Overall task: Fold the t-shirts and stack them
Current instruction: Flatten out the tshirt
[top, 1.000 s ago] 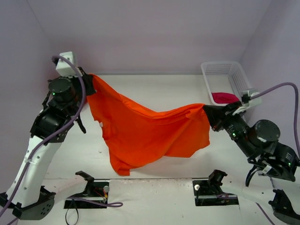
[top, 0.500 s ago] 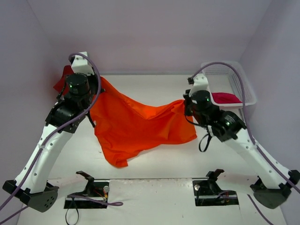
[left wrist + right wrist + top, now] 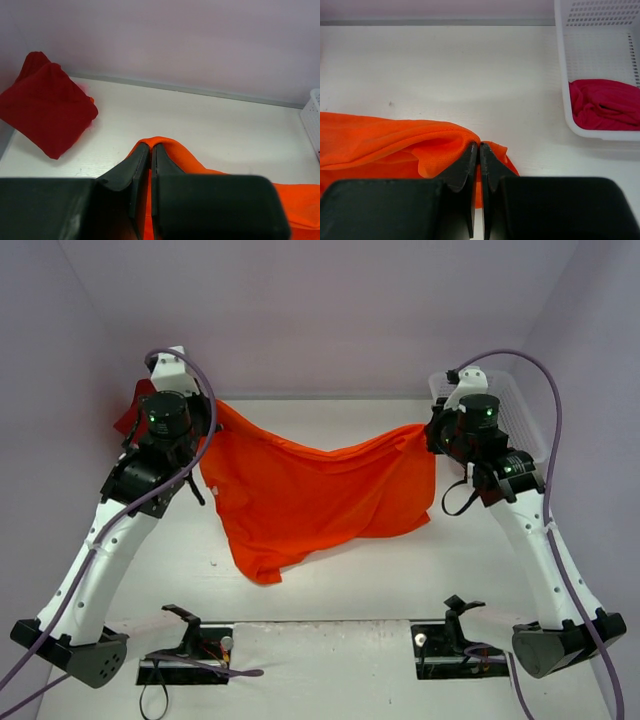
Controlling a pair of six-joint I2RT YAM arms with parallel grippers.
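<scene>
Right arm (image 3: 505,475) has swung outward toward the counter's (image 3: 400,580) right edge, spreading the orange t-shirt (image 3: 320,495) over its middle; left jaws and right jaws each clench a shirt corner.

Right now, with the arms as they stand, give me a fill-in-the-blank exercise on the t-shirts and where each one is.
1. The stretched t-shirt, pinched by the left gripper and the right gripper, is ____ in colour.
2. The crimson-pink t-shirt lies inside the white mesh ____.
3. The dark red t-shirt lies on the table at its far ____ corner.
Missing words: orange; basket; left.
</scene>
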